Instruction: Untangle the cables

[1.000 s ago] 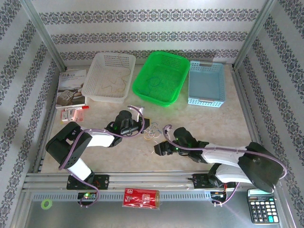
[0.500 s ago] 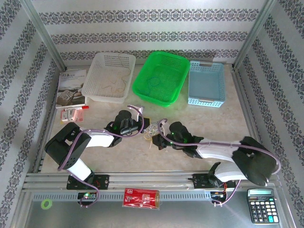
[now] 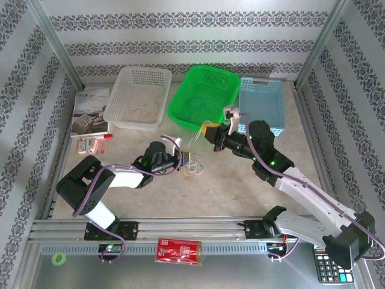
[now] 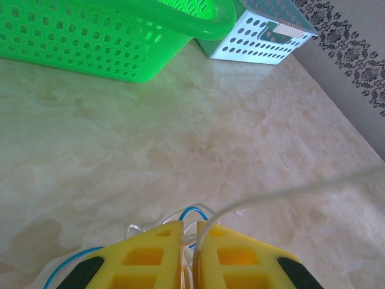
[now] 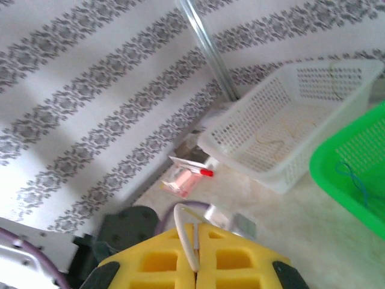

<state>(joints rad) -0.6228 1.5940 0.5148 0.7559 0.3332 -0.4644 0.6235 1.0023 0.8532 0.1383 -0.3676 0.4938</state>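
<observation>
Since right gripper (image 3: 207, 129) rose | whitish cable (image 4: 289, 191) stretched | left gripper (image 4: 190, 232) clamps it

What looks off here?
A whitish cable is pinched by both the left gripper and right gripper, apparently one strand hanging in the air between them; the tangle lies by the left one. Nothing spilled or damaged.

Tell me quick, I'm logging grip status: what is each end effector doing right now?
Left end effector: closed on a whitish cable.
Right end effector: closed on a whitish cable too.
</observation>
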